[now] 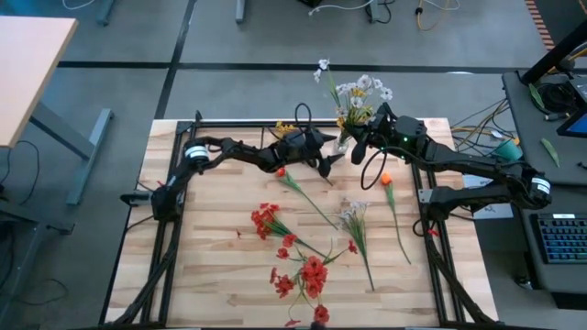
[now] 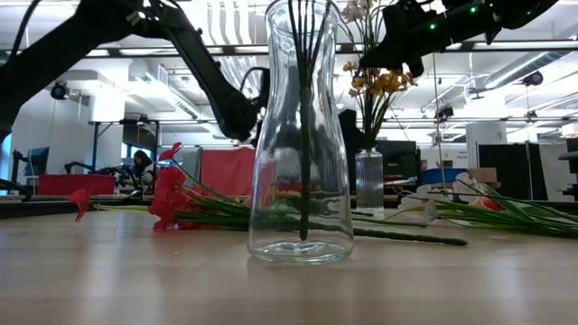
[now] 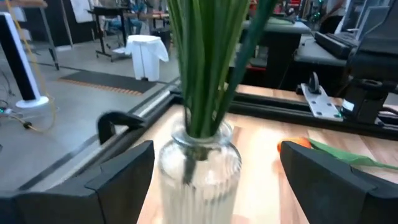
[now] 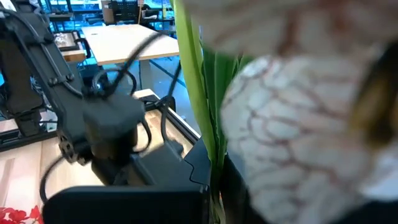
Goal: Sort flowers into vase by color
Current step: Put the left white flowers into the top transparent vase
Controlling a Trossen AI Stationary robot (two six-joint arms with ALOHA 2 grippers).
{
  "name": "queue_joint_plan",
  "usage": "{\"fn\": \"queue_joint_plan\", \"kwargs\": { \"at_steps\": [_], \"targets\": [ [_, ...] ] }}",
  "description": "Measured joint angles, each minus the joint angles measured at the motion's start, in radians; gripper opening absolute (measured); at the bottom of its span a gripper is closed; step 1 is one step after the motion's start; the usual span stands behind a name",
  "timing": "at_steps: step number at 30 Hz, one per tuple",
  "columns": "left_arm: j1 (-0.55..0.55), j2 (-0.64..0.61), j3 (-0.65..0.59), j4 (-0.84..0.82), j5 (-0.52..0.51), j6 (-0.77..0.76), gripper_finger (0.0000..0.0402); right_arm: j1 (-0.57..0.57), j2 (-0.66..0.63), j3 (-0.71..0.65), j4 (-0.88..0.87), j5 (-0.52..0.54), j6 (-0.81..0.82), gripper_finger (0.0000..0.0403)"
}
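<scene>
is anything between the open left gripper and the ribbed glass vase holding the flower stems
Nothing visible. In the left wrist view the ribbed glass vase with its green stems sits directly ahead of the open left gripper, between its two dark fingers, with no object in the gap.

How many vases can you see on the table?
2. A clear vase with dark stems stands close to the low camera; a ribbed vase with white and yellow flowers stands at the table's far edge.

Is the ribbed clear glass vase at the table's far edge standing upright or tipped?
Upright. The ribbed clear glass vase stands on its base between the open left gripper fingers, green stems rising straight out of its neck.
</scene>
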Motion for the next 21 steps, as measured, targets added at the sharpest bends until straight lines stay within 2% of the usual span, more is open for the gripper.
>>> {"fn": "queue_joint_plan", "kwargs": {
  "at_steps": [8,21],
  "targets": [
    [0.0,0.087,0.068,0.001,-0.039,-0.018,0.0331,0.0,0.0,0.0,-0.008,0.0,0.012,0.0009],
    [0.002,0.092,0.072,0.051,-0.057,0.011,0.0318,0.0,0.0,0.0,-0.022,-0.004,0.019,0.0009]
  ]
}}
